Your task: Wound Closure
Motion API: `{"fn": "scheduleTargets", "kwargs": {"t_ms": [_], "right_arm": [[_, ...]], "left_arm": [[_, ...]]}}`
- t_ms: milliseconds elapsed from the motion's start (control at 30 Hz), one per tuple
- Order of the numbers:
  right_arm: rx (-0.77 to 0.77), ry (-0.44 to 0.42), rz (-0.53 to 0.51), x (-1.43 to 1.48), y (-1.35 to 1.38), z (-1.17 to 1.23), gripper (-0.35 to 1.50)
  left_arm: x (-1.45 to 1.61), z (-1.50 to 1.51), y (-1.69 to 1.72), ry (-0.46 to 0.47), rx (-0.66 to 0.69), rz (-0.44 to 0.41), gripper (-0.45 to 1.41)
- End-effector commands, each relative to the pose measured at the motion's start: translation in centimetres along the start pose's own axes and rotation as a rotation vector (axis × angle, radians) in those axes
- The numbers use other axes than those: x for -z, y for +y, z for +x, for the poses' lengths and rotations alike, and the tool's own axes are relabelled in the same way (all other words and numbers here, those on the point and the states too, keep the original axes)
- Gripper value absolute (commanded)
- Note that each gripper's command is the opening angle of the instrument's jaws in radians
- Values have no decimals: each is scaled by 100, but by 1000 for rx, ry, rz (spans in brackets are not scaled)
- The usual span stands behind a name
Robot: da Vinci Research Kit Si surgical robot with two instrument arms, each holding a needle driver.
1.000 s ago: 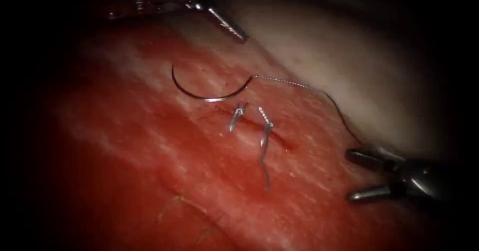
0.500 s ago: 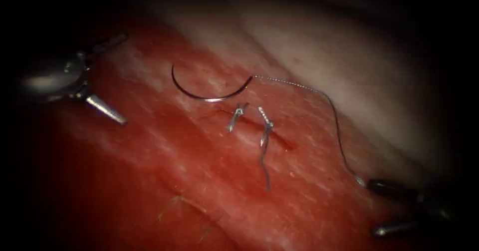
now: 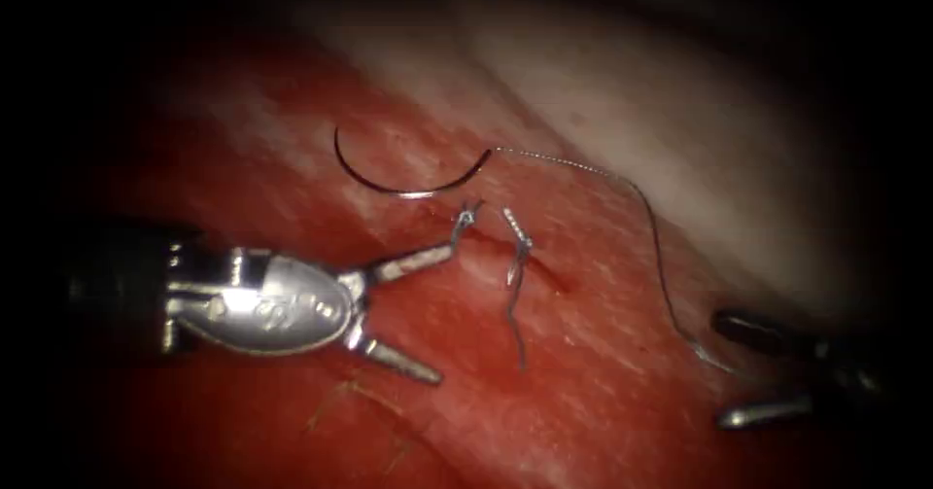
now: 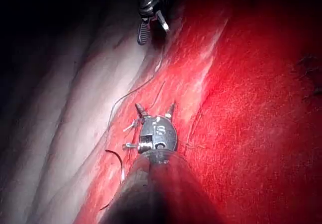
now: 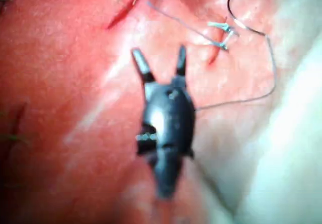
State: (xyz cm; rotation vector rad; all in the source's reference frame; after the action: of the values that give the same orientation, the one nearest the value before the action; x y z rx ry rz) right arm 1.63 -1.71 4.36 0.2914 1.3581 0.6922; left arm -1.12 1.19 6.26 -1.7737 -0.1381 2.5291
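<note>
Reaching open-jawed toward the stitched cut (image 3: 505,251)

Left tool (image 3: 432,314) spreads its empty jaws — upper tip at a cut thread end (image 3: 465,219); right tool (image 3: 724,372) gapes empty by the thread (image 3: 653,246); beyond, the needle (image 3: 408,180) lies free on the tissue (image 3: 603,392), left of the cut.

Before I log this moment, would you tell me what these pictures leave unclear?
- Endoscope view: whether the left tool's upper jaw tip touches the cut end of thread; they overlap at the cut.
- Endoscope view: the thread's far end fades into shadow near the right tool; contact unclear.
- Right wrist view: blur hides whether the thread passes the tool free.
- The needle lies on the tissue, left of the cut; its tip is too fine to judge.
</note>
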Motion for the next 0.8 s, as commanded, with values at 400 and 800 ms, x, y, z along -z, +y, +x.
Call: {"fn": "scheduleTargets", "kwargs": {"t_ms": [400, 800], "right_arm": [[43, -41, -53, -42, 32, -28, 148], [105, -55, -18, -67, 28, -34, 148]], "left_arm": [[-53, 9, 18, 21, -37, -13, 37], [-46, 8, 9, 29, -34, -26, -45]]}}
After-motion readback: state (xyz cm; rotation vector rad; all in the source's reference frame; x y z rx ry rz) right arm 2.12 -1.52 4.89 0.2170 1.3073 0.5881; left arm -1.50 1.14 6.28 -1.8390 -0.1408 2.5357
